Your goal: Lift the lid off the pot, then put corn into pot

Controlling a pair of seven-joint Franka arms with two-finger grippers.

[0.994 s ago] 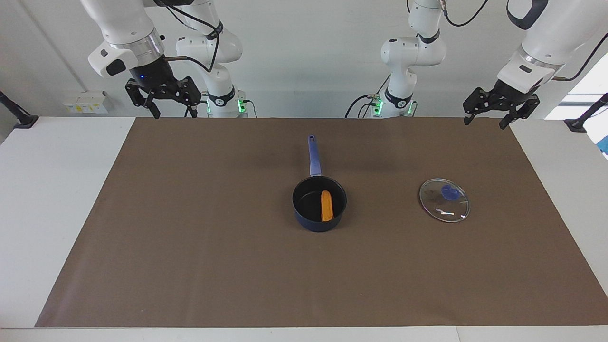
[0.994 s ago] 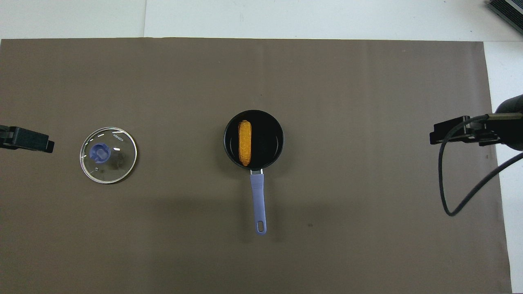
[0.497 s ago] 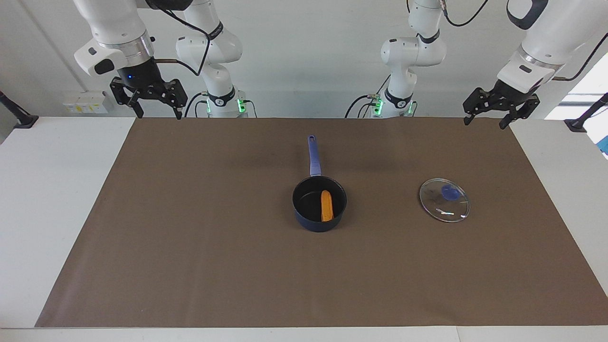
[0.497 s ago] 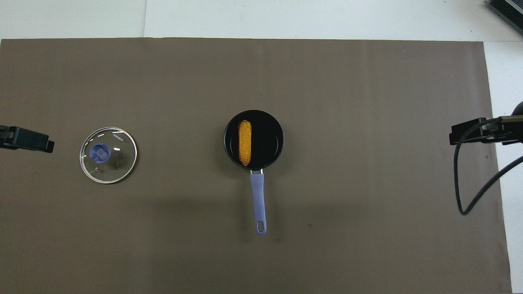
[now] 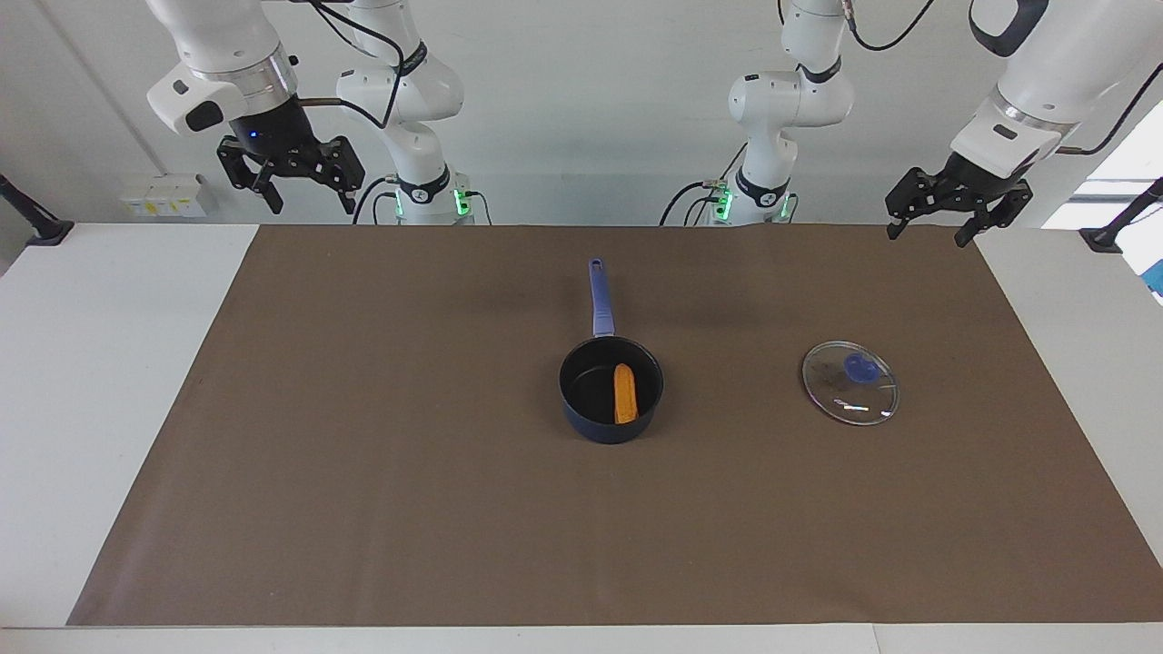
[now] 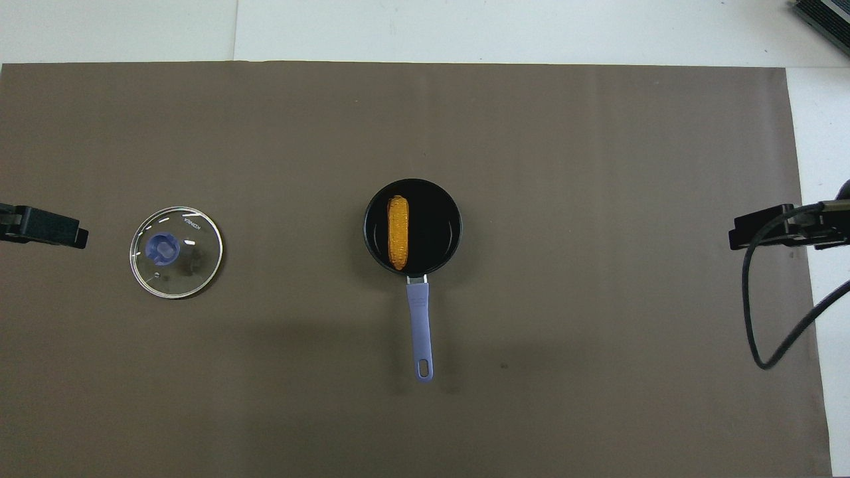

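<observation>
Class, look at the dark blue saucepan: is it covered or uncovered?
Uncovered. The dark blue saucepan shows its black inside with the yellow-orange corn cob in it; the round glass lid lies flat on the brown mat beside it.

Both arms hang raised, left gripper [image 5: 936, 225] and right gripper [image 5: 290, 189] open-jawed and empty

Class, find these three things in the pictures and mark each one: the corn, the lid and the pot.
corn [image 6: 398, 232], overhead view, on the middle of the cob lying inside the pot.
lid [image 5: 850, 382], facing view, on the clear glass beside the blue knob.
pot [image 6: 420, 321], overhead view, on its long handle.
</observation>
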